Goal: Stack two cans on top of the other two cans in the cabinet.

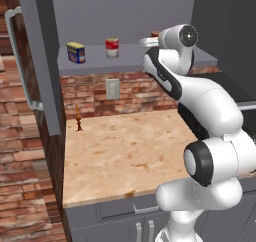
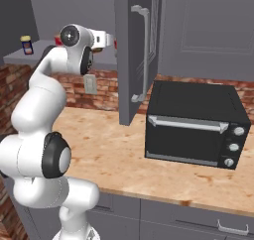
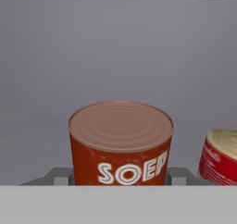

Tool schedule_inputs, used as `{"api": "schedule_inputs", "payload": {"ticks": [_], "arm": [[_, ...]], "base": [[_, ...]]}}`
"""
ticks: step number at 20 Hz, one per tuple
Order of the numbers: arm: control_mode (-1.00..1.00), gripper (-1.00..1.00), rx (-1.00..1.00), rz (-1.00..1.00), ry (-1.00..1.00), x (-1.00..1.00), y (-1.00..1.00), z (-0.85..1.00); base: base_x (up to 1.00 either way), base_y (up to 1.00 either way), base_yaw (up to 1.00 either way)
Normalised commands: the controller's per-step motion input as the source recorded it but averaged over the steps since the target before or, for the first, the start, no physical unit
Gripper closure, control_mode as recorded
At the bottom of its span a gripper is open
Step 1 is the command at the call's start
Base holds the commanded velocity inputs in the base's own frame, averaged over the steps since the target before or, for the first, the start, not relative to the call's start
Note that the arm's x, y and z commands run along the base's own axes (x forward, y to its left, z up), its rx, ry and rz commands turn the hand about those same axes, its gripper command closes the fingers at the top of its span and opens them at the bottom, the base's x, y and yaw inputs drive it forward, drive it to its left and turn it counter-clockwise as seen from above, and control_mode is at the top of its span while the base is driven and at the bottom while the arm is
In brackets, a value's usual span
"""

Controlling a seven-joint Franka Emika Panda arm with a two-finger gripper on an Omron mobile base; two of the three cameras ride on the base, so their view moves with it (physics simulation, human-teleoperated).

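In the hand view the tall orange-red can (image 3: 120, 144), lettered "SOEP", stands upright between my gripper's (image 3: 120, 176) fingers (image 3: 60, 176), which press against its two sides. One red-and-white can (image 3: 220, 158) sits just to its right. My gripper (image 1: 149, 40) reaches into the grey cabinet at shelf height (image 1: 125, 56). Left of it on the shelf stand another red-and-white can (image 1: 112, 47) and the squat blue can (image 1: 76, 52) with a yellow label. The blue can (image 2: 27, 44) also shows at the far left of the right base view, beside my hand (image 2: 105, 39).
The cabinet's tall grey door (image 1: 42, 61) stands open on the left with its silver bar handle (image 1: 20, 61). The other door (image 2: 134, 50) hangs open on the right. A black toaster oven (image 2: 198, 122) sits on the stone counter (image 1: 125, 151). A small candlestick (image 1: 78, 120) stands by the brick wall.
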Motion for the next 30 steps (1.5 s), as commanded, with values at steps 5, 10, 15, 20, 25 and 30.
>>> {"api": "schedule_inputs", "payload": {"ticks": [5, 10, 15, 20, 25, 30], "arm": [[-1.00, 1.00, 0.01, 0.00, 0.00, 0.00, -0.06, 0.22], [-1.00, 1.00, 0.01, 0.00, -0.06, 0.00, 0.00, 0.03], [-1.00, 1.00, 0.00, 0.00, -0.12, 0.00, -0.01, 0.00], [-1.00, 1.00, 0.00, 0.00, -0.11, 0.00, -0.13, 0.00], [-1.00, 1.00, 0.00, -0.01, -0.01, 0.00, -0.26, 0.16], [-1.00, 1.00, 0.00, -0.01, 0.00, 0.00, -0.17, 0.37]], "base": [[0.00, 0.00, 0.00], [0.00, 0.00, 0.00], [0.00, 0.00, 0.00], [0.00, 0.00, 0.00], [0.00, 0.00, 0.00], [0.00, 0.00, 0.00]]}}
